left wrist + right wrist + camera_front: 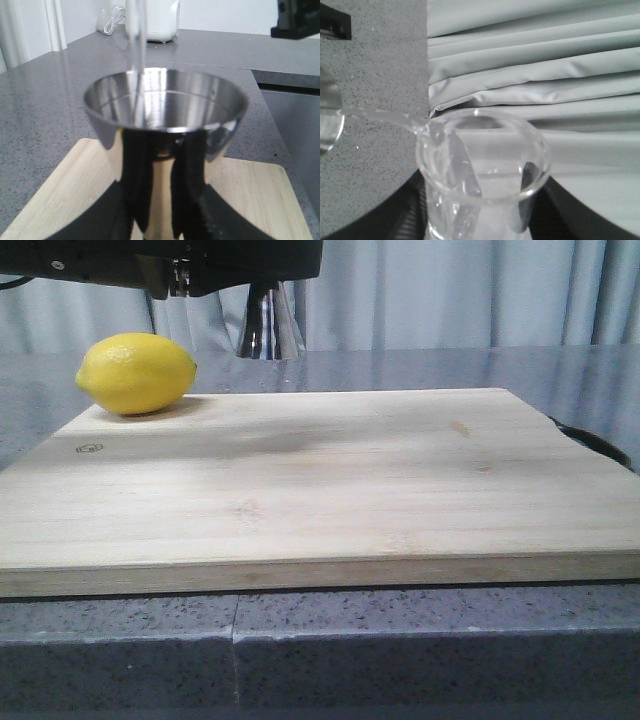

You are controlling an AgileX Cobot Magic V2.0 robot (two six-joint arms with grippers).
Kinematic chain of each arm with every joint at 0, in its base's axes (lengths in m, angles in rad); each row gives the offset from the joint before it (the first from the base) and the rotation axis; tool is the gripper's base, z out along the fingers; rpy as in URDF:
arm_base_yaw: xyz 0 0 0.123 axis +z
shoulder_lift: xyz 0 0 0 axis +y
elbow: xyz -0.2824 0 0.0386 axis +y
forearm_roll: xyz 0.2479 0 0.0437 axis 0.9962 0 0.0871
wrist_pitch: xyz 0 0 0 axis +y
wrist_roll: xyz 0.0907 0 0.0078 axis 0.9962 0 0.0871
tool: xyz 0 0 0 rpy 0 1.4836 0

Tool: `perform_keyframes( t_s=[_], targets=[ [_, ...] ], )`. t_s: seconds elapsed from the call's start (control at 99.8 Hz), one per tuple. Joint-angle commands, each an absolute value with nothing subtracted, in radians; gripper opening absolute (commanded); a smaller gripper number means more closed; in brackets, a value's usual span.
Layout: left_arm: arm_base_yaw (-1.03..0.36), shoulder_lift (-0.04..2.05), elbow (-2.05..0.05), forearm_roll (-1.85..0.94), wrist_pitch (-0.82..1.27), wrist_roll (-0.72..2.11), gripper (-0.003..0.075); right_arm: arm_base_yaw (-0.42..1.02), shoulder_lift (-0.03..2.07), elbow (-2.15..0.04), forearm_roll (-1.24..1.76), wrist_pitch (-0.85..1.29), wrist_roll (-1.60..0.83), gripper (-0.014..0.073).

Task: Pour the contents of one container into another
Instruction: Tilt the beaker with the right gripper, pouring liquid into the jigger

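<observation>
Pouring is underway: the right claw (475, 235), grasping the tilted beaker (482, 170), streams liquid into the jigger (165, 107) clenched upright in the left claw (160, 220); next, level the beaker.

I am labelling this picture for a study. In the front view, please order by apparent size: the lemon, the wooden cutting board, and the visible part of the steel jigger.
1. wooden cutting board, by far the largest.
2. lemon.
3. steel jigger; only its lower cone shows below the arm, and it sits farther back, so its true size is unsure.
</observation>
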State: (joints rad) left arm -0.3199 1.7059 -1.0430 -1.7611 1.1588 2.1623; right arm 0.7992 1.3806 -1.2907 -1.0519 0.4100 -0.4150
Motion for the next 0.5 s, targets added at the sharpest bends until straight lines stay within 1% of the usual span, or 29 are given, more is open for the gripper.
perform_keyframes(
  t_s=[0.0, 0.491],
  targets=[
    [-0.328, 1.656, -1.073, -1.848, 1.256, 2.154, 0.0148, 0.800, 1.354, -1.335, -1.105, 0.365, -0.418, 0.0276],
    [-0.328, 1.656, -1.073, -1.848, 1.256, 2.154, 0.0148, 0.800, 1.354, -1.335, -1.147, 0.360, -0.418, 0.0276]
  ],
)
